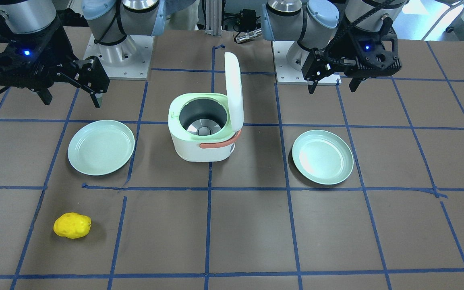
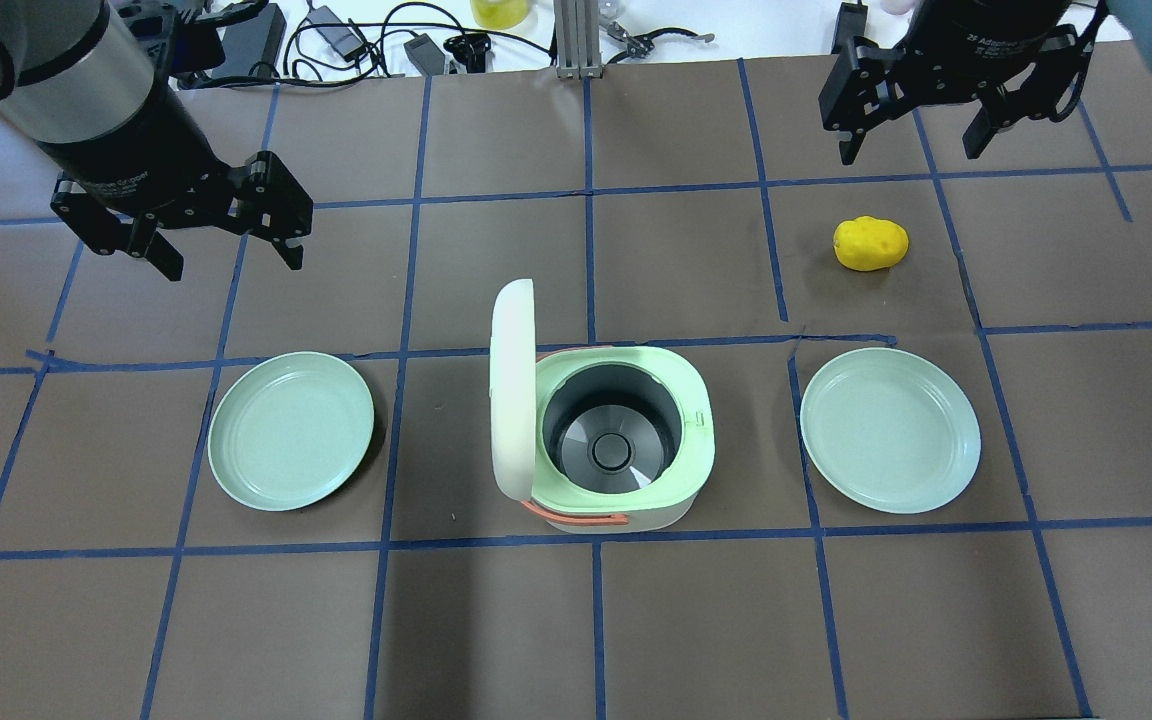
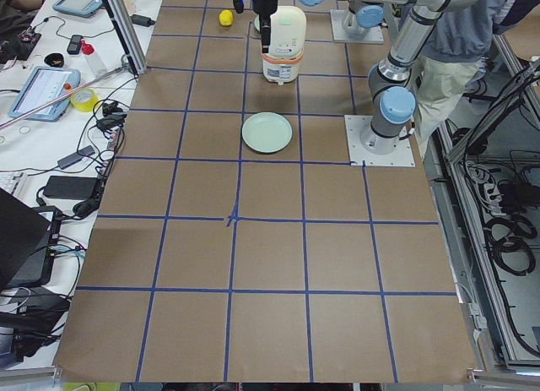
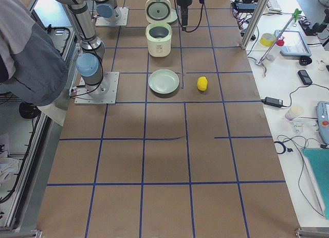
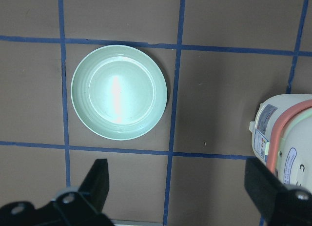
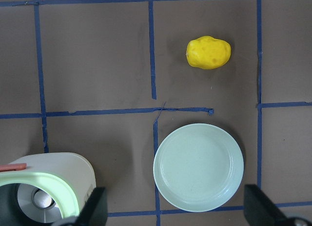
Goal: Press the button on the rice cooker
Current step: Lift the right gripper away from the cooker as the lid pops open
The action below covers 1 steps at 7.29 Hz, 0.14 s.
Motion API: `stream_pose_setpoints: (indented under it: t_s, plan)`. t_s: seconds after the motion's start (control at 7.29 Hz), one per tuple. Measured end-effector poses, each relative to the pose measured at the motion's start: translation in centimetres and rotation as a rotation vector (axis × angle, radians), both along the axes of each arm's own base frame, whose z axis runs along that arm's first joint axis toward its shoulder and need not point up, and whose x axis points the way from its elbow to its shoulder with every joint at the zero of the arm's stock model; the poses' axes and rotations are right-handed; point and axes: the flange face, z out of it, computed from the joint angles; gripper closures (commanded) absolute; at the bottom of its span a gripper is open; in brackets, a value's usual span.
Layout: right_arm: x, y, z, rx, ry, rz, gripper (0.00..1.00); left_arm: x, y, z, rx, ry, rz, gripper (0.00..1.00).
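Observation:
The white rice cooker (image 1: 204, 147) with a green rim (image 2: 626, 360) and orange handle stands mid-table, its lid (image 2: 511, 390) swung up and open, its inner pot empty. A small tab (image 2: 704, 418) sits on the rim opposite the hinge. The cooker also shows in the left wrist view (image 5: 287, 138) and the right wrist view (image 6: 48, 182). My left gripper (image 2: 233, 262) is open and empty, hovering behind and left of the cooker. My right gripper (image 2: 911, 152) is open and empty, hovering far to the back right.
A green plate (image 2: 291, 430) lies left of the cooker and another (image 2: 891, 430) lies to its right. A yellow potato-like object (image 2: 871, 243) lies behind the right plate. Cables and tools lie along the table's far edge.

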Motion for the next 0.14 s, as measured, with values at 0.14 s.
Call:
stream_pose_setpoints:
  t_s: [0.14]
  plan:
    - [0.09,-0.02,-0.02,-0.001,-0.008,0.0,0.0,0.0,0.0,0.0,0.0,0.0,0.0,0.0]
